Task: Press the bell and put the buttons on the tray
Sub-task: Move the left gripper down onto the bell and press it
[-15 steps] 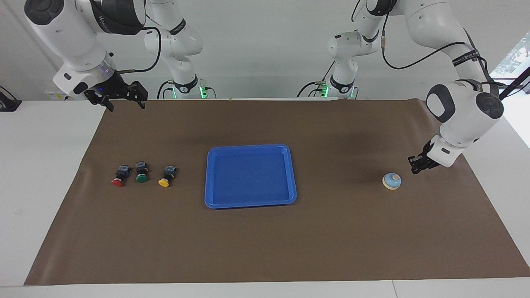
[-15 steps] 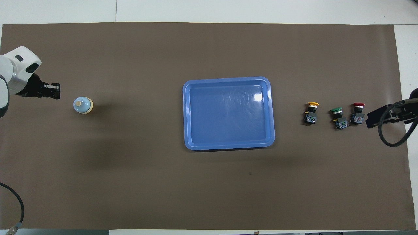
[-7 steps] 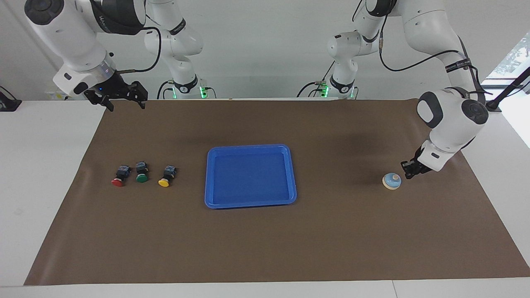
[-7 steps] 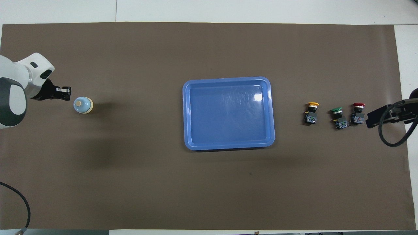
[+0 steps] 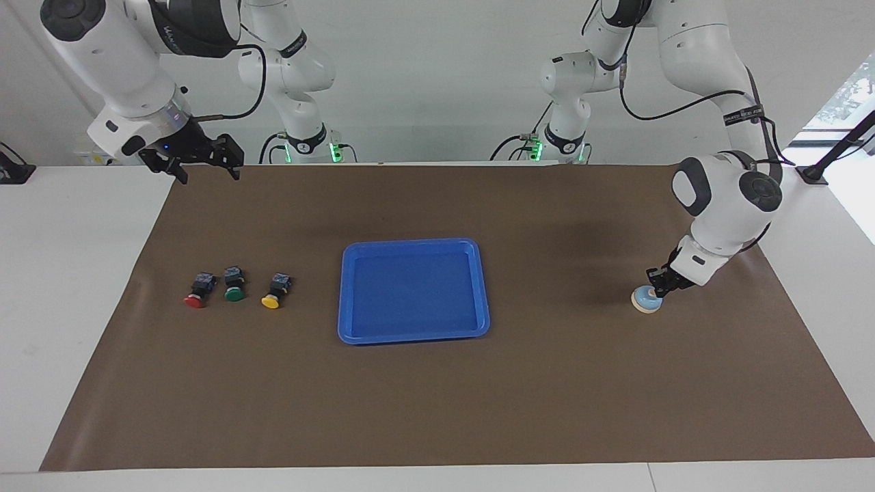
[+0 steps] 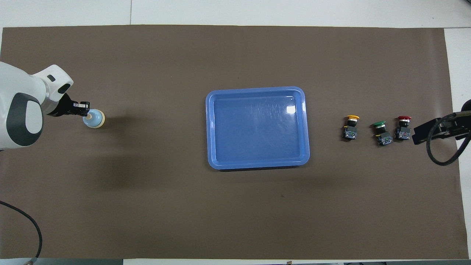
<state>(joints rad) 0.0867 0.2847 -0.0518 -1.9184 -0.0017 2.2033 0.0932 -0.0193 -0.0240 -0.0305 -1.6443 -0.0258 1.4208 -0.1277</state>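
Note:
The light-blue bell (image 5: pixel 645 300) stands on the brown mat toward the left arm's end, also in the overhead view (image 6: pixel 95 119). My left gripper (image 5: pixel 657 285) is shut, and its tip is down at the bell's cream knob, seemingly touching it. The blue tray (image 5: pixel 413 242) lies mid-table with nothing in it. The red button (image 5: pixel 196 294), green button (image 5: pixel 234 288) and yellow button (image 5: pixel 273 294) stand in a row toward the right arm's end. My right gripper (image 5: pixel 207 169) is open and waits in the air over the mat's end just past the red button.
A brown mat (image 5: pixel 437 410) covers most of the white table. The robots' bases and cables stand at the table's edge nearest the robots. A black cable loop (image 6: pixel 441 154) of the right arm hangs beside the red button in the overhead view.
My left gripper has moved in from beside the bell toward the table's middle and down onto the bell's knob. The right arm, buttons and tray have not moved.

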